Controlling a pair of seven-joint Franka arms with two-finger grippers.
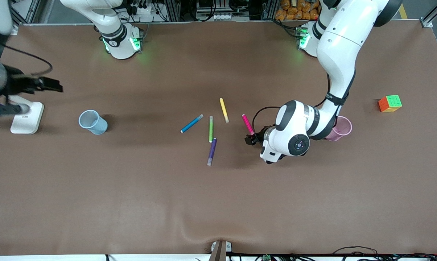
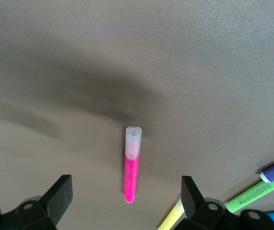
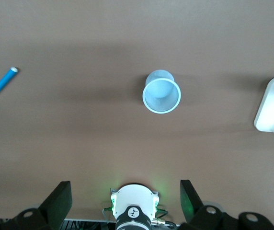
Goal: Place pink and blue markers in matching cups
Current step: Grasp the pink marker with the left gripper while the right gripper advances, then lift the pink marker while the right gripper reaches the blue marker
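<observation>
Pink marker point(image 2: 131, 171) lies between the wide-open, empty left tool point(image 2: 126, 195); right tool point(image 3: 126, 200) likewise.

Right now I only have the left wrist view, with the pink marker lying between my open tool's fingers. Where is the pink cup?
Observer: The pink cup stands toward the left arm's end of the table, partly hidden by that arm's wrist, apart from the left tool.
Operator: And the blue cup?
Observer: The blue cup stands toward the right arm's end of the table, well apart from the markers.
Operator: What is the right arm doing?
Observer: It waits. The right tool hangs open over the right arm's end of the table, by a white box, holding nothing. The blue marker lies untouched on the table.
</observation>
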